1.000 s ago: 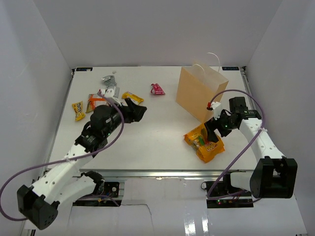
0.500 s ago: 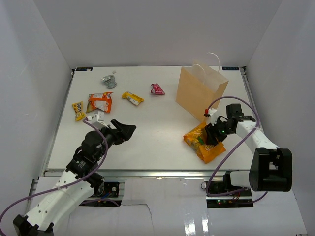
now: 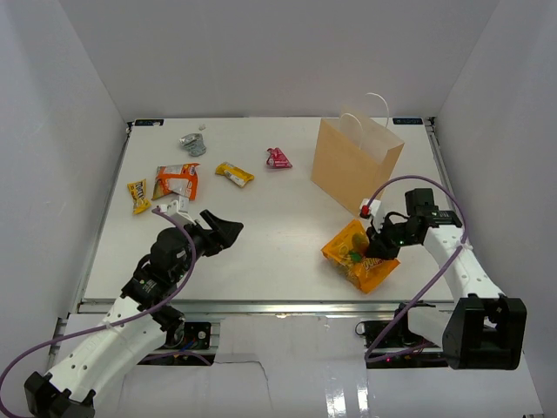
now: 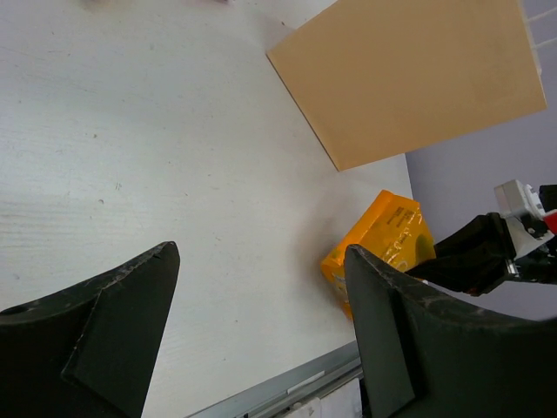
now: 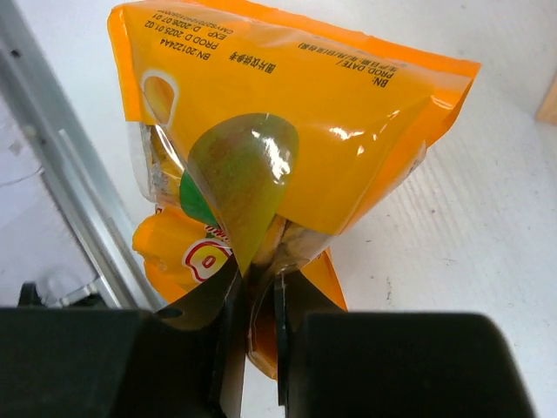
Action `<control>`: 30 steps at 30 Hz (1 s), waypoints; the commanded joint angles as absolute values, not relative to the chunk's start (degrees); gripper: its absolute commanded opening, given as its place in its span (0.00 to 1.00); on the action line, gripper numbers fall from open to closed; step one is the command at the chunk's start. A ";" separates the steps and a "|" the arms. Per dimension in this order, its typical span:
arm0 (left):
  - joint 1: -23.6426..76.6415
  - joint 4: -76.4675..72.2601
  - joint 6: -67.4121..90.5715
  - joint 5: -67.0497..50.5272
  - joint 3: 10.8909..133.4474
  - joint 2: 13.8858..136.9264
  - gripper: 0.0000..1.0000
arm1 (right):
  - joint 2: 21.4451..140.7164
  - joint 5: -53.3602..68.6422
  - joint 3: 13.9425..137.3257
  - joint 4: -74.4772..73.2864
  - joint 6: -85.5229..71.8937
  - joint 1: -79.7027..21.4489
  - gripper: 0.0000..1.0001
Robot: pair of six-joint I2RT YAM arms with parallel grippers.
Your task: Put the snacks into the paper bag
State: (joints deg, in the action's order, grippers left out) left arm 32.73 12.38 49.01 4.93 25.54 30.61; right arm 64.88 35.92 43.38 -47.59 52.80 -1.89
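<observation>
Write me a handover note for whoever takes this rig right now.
Left gripper: open, empty, above the left half of the table.
Right gripper: shut on the large orange bag, just in front of the upright paper bag.
Loose on the table: orange-white bag, yellow packet near the left edge, second yellow packet, silver foil packet, pink wrapper.
None seen inside the bag; all six are left to do.

left arm (image 3: pixel 122 318), right arm (image 3: pixel 466 270): white links, black joints | cables (image 3: pixel 407 179): purple | end effector fingers (image 4: pixel 104 322): black
</observation>
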 commanded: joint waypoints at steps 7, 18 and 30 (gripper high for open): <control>32.52 11.16 48.52 3.87 26.81 31.90 0.87 | 60.56 53.69 63.79 -62.23 64.78 -3.08 0.08; 32.52 10.99 48.60 4.39 25.75 31.55 0.87 | 61.87 53.45 91.12 -34.83 33.86 -3.25 0.08; 32.52 11.87 48.25 5.10 25.49 30.15 0.87 | 73.38 32.00 107.83 -18.19 23.11 -2.99 0.08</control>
